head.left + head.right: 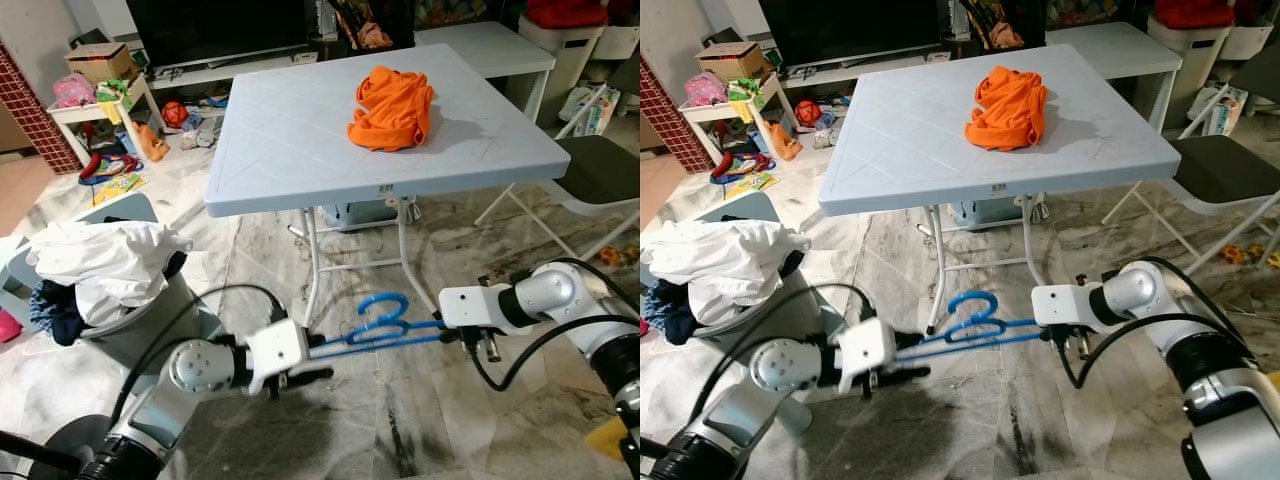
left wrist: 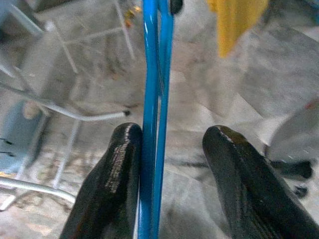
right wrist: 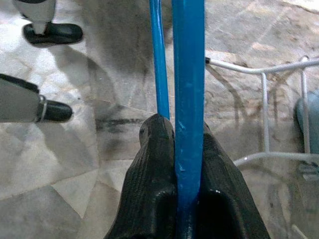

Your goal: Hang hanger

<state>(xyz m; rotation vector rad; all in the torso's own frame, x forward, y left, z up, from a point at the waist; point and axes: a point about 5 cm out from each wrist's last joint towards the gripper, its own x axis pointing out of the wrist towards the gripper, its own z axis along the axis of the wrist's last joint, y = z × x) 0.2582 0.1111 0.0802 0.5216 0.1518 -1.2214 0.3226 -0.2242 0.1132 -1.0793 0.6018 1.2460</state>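
Note:
A blue plastic hanger [image 1: 385,325] lies level, low above the marble floor, in front of the white folding table [image 1: 290,140]. My right gripper [image 1: 447,330] is shut on its right end; in the right wrist view both fingers [image 3: 154,149] press the blue bar [image 3: 188,59]. My left gripper [image 1: 322,360] is at the hanger's left end and stands open. In the left wrist view the hanger's two bars [image 2: 152,74] rest against one finger [image 2: 117,169], and a wide gap separates them from the other finger [image 2: 239,169]. The hook curls up toward the table legs.
An orange cloth [image 1: 392,105] lies crumpled on the table. A grey basket heaped with white laundry [image 1: 110,265] stands at my left. A folding chair [image 1: 600,170] is at the right. Toys and a low shelf [image 1: 100,105] crowd the far left.

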